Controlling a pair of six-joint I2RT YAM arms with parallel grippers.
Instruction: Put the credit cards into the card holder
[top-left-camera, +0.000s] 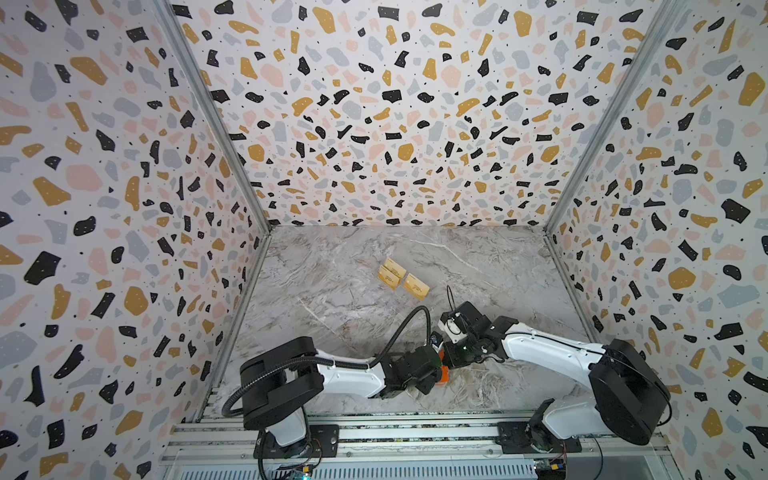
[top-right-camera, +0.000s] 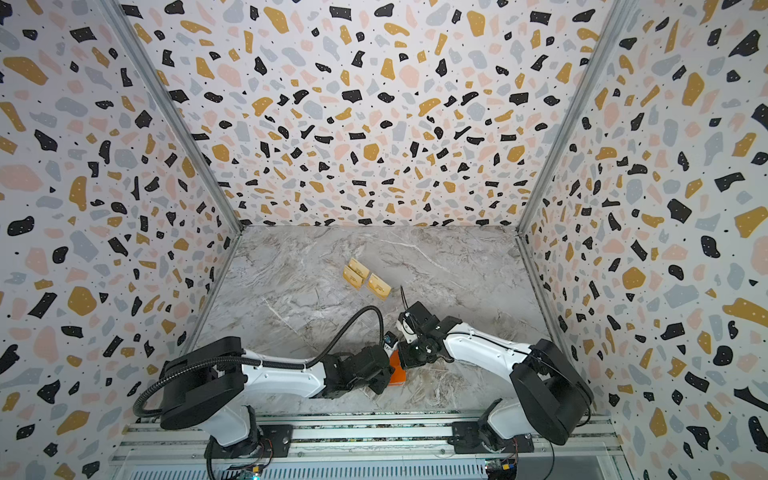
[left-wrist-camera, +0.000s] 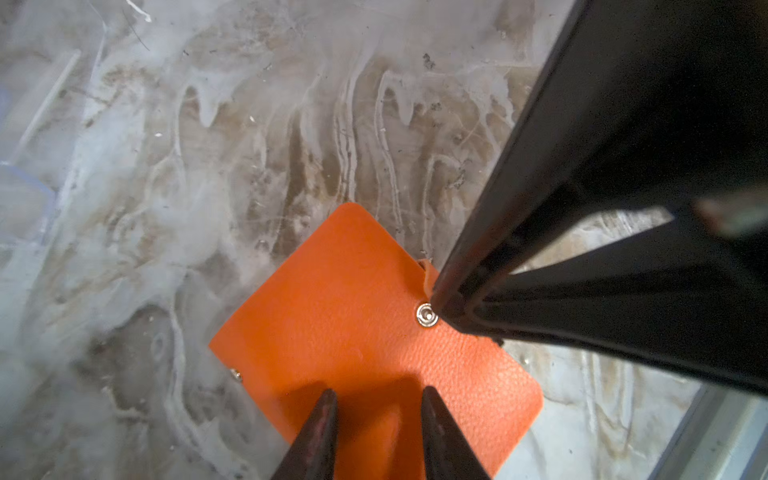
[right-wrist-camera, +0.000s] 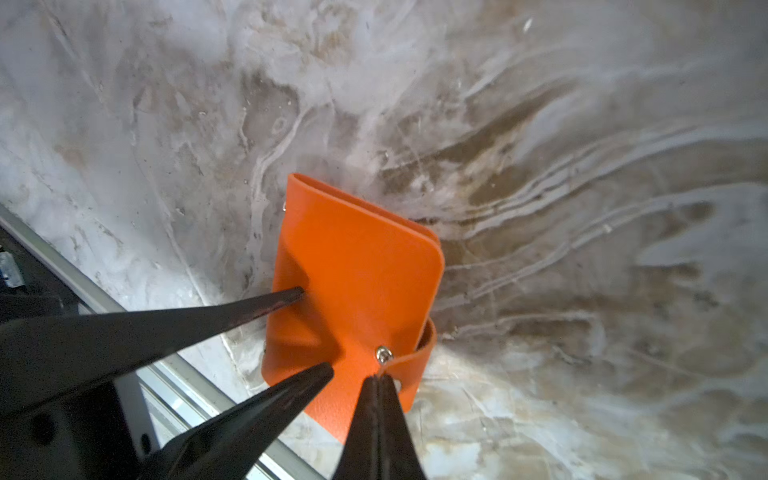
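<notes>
The orange card holder (left-wrist-camera: 353, 316) lies closed on the marble table near the front edge, and both top views show it (top-left-camera: 444, 375) (top-right-camera: 397, 371) between the two wrists. My left gripper (left-wrist-camera: 378, 395) is open, its two fingertips (right-wrist-camera: 299, 293) resting on the holder's cover. My right gripper (right-wrist-camera: 378, 379) is shut on the end of the holder's strap (right-wrist-camera: 415, 357), right beside the metal snap (left-wrist-camera: 427, 314). Three gold credit cards (top-left-camera: 401, 277) (top-right-camera: 365, 277) lie flat farther back on the table, apart from both grippers.
An aluminium rail (top-left-camera: 374, 432) runs along the table's front edge, close to the holder (right-wrist-camera: 124, 309). Terrazzo-patterned walls (top-left-camera: 124, 208) close in the left, right and back. A black cable (top-left-camera: 409, 322) loops up from the left arm.
</notes>
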